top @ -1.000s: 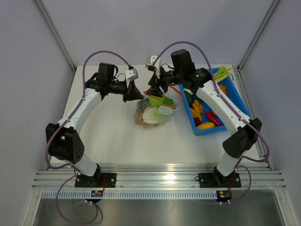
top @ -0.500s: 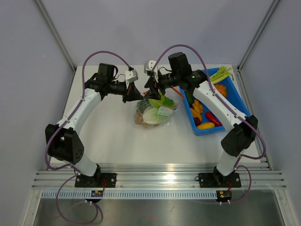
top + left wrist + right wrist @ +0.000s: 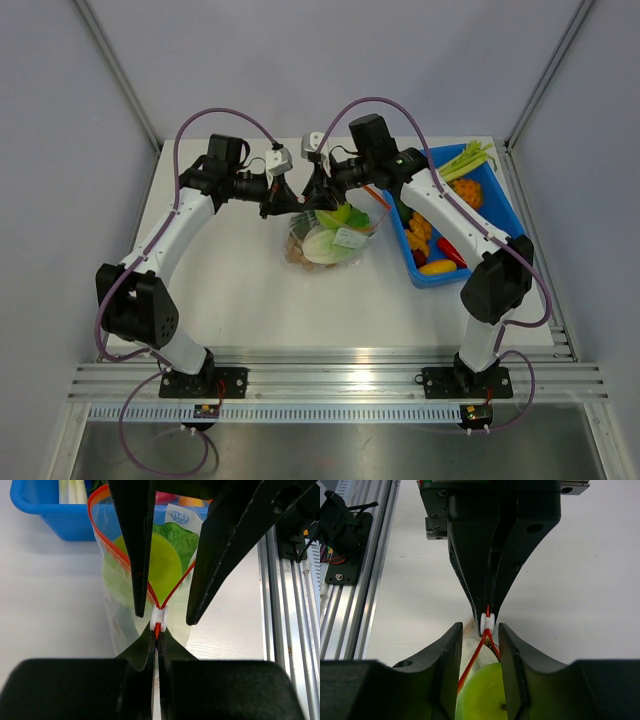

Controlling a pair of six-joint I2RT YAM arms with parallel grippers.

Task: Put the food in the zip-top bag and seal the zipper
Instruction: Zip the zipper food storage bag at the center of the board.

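Floppy clear zip-top bag [image 3: 328, 243], thin orange-red zipper [image 3: 172, 591]

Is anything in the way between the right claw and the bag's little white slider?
Nothing visible. The right gripper, jaws open, straddles the zipper beside the white slider; the left gripper pinches the zipper behind it.

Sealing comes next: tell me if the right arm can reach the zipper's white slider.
Probably yes: the open right end effector straddles the zipper with the white slider at its fingertips, nothing between. The left end effector pinches the zipper's end.
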